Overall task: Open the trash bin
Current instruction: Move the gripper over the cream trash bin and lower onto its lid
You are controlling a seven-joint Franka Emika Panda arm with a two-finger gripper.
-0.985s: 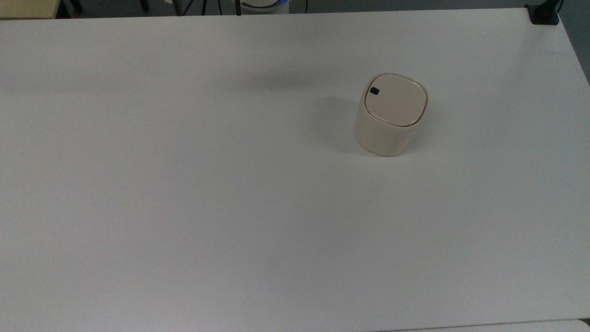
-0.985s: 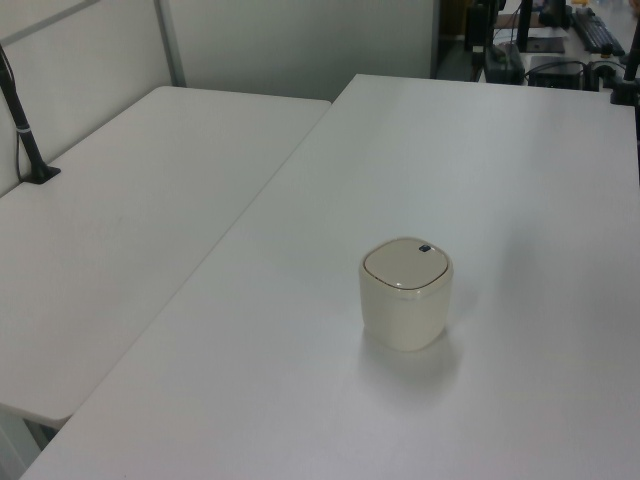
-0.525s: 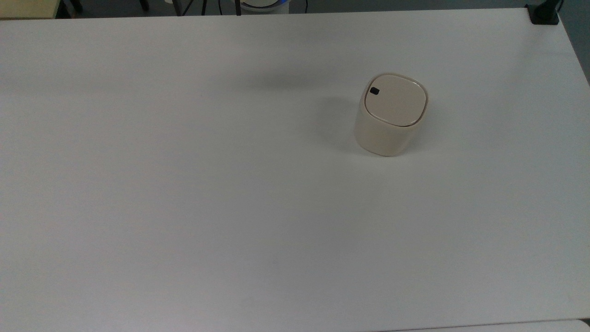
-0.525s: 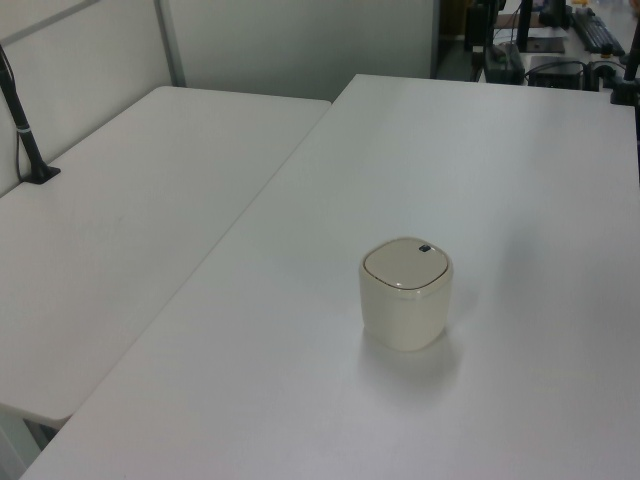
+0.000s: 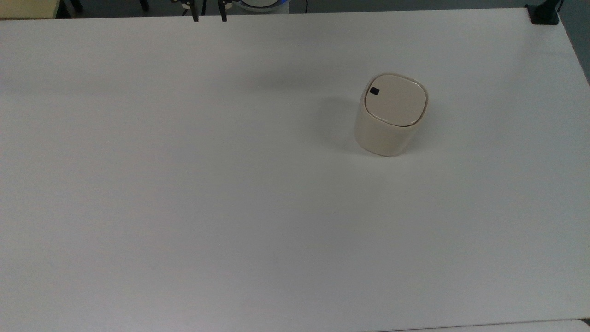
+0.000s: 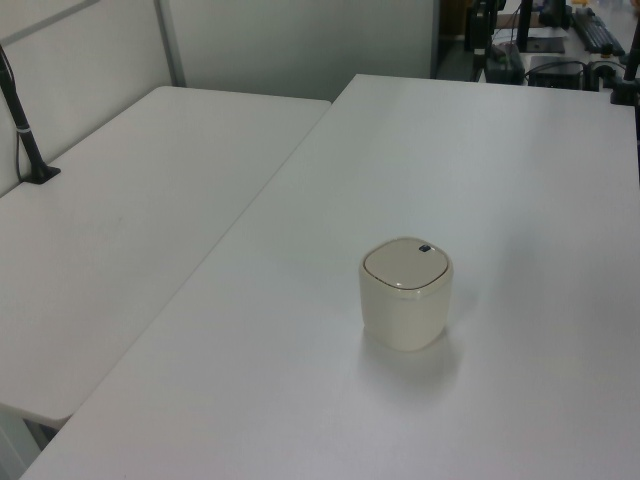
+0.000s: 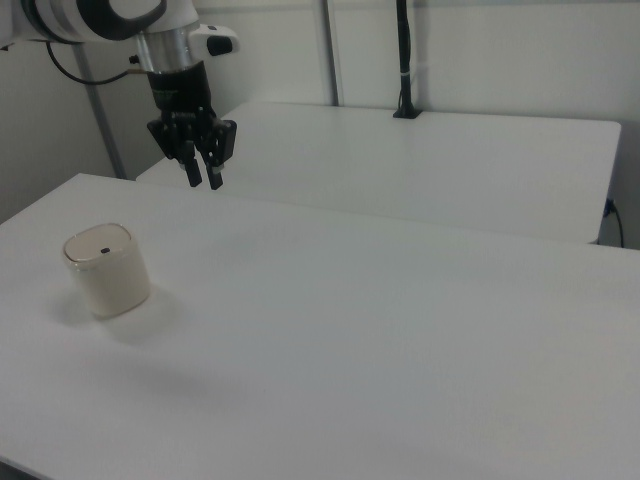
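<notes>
- In the right view, the trash bin (image 7: 107,271) sat at the right view's left, on the white bench (image 7: 380,340). It was a small cream bin, smooth like plastic, with a square shape and round corners.
- Its flat lid (image 5: 394,99) was down and shut. A tiny black button (image 5: 374,91) sat near one corner of the lid.
- In the top view, the bin (image 5: 390,115) stood toward the top view's right, with a soft shadow on its left side.
- In the left view, the bin (image 6: 406,293) stood near the middle, alone.
- The hand (image 7: 203,183) hung in the air up above the bench, well apart from the bin. Its two black fingers (image 7: 192,171) pointed down with a small gap between them, holding nothing.
- Half a second before, the top view's upper edge had no finger tips. Now two dark tips (image 5: 209,16) poked in there. The bin had not moved.
- The bench was plain, smooth and white. A second white bench (image 6: 110,230) stood beside it, with a black pole (image 6: 25,135) on it.
</notes>
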